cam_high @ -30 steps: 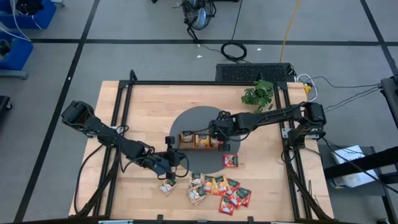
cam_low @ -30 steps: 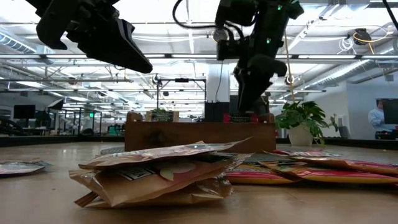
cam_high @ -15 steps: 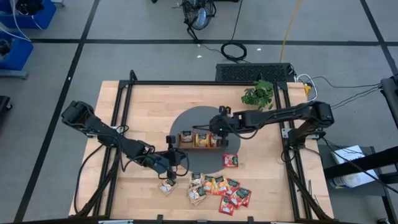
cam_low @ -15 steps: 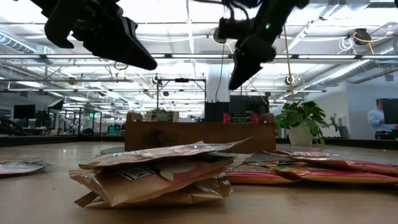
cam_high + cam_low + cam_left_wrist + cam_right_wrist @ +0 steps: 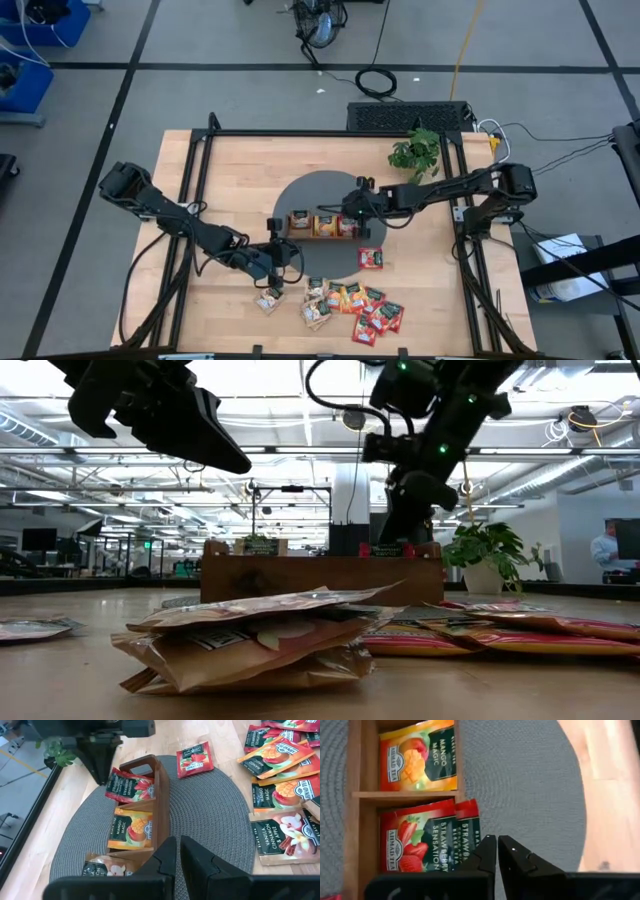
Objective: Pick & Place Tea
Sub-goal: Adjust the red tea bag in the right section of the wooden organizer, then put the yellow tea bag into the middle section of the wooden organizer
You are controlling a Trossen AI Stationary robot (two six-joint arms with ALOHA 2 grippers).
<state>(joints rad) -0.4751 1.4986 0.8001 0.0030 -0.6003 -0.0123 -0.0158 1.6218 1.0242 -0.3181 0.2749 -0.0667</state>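
The brown three-compartment tray (image 5: 320, 225) stands on a round grey mat (image 5: 312, 190). It holds red sachets (image 5: 415, 845) in its right compartment, an orange one (image 5: 417, 760) in the middle and a tan one (image 5: 107, 867) on the left. One red sachet (image 5: 127, 785) leans out over the tray wall. My right gripper (image 5: 496, 852) is shut and points down over that compartment (image 5: 102, 777). My left gripper (image 5: 178, 857) is shut and empty, hovering over the mat near the tray's left end (image 5: 288, 255). One loose red sachet (image 5: 370, 258) lies flat on the mat. Several more sachets (image 5: 350, 305) lie by the near edge. My right gripper's shut fingertips (image 5: 104, 775) stand from above at the upper edge of the leaning red sachet (image 5: 117, 780). I cannot tell whether they touch it. The sachet rests in the tray's right compartment, tilted against the wall.
A potted plant (image 5: 415, 152) stands at the table's far right. A single tan sachet (image 5: 268, 300) lies apart, left of the pile. A dark frame runs round the table's edge (image 5: 205, 170). Bare wood shows along the far side and the right.
My right gripper rose above the tray and tipped, then came down again over the right compartment. The left arm kept still.
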